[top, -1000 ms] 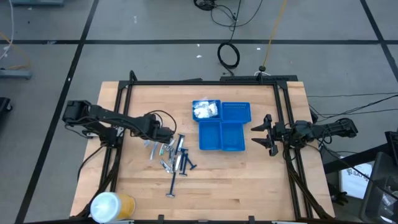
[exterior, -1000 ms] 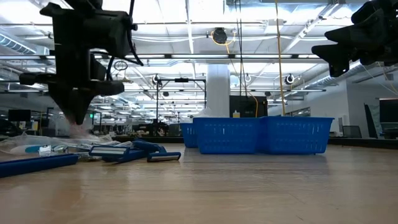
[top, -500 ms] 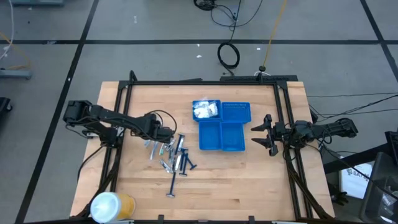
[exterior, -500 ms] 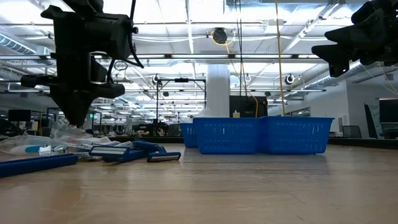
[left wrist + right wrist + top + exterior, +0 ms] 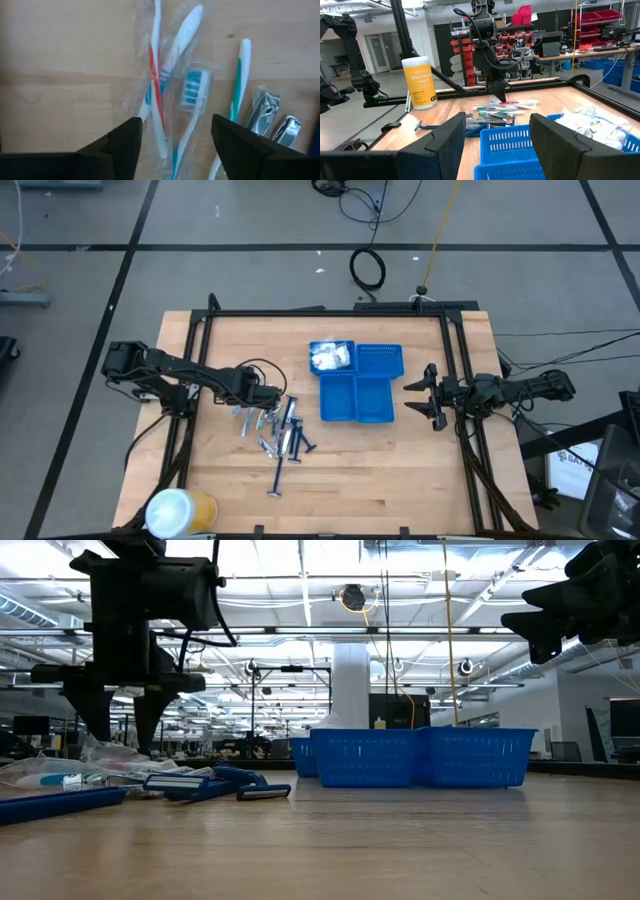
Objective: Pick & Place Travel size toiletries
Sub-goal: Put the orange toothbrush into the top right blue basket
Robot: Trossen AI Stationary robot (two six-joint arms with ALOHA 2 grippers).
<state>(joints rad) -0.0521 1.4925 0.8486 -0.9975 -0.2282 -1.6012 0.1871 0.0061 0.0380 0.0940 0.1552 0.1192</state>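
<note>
Landmark: blue plastic compartment tray (image 5: 360, 395), near the middle of the wooden table (image 5: 400, 470).

Left gripper (image 5: 122, 725), on the tray's left side, hangs low over the loose pile of travel toiletries (image 5: 272, 428). Fingers spread, nothing between them. In the left wrist view the two dark fingertips (image 5: 127, 135) straddle clear-wrapped toothbrushes (image 5: 159, 85) lying flat on the wood, one with a red stripe, others white with blue bristles. Beside them a green-and-white toothbrush (image 5: 239, 80) and two silver nail clippers (image 5: 272, 117).

Pile lies left of the tray, apart from it. Dark blue razors (image 5: 215, 783) sit on the side of the pile nearest the tray; one more blue razor (image 5: 278, 480) lies farther from it, toward the table's front edge.

Crinkly white packets (image 5: 330, 357) fill the tray's far left compartment.

Right gripper (image 5: 425, 397) waits right of the tray, above the table, fingers apart and empty.

White-and-yellow wipes canister (image 5: 180, 510) at the table's front left corner, well apart from the tray.
</note>
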